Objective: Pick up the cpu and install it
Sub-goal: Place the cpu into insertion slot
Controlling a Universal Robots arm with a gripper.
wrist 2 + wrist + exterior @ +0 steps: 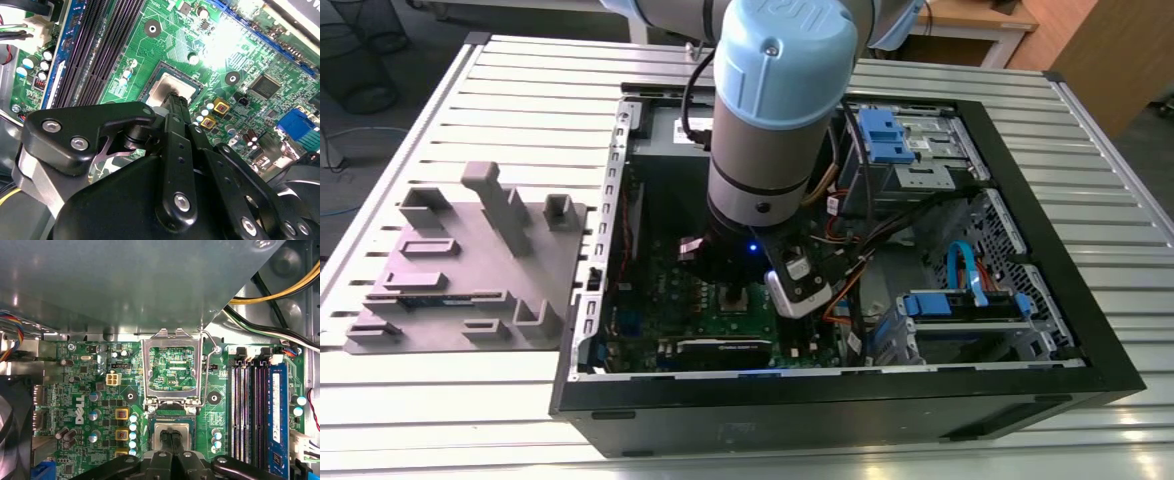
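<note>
Gripper (175, 102) fingers (165, 441) pressed together, nothing between them; tips at the cpu (185, 432) top. Cpu lies flat in the socket (149, 80), beside the flipped-up frame (147, 370). Likely light, stiff, slick-lidded, underside fragile: hold by opposite edges. White lettering on board (100, 405) near socket, not read out.

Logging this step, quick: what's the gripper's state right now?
Gripper: fingers shut together, tips over the cpu.

Grey arm (767, 150), pale-blue joint cap (781, 50), black screwed hand (175, 102).
</note>
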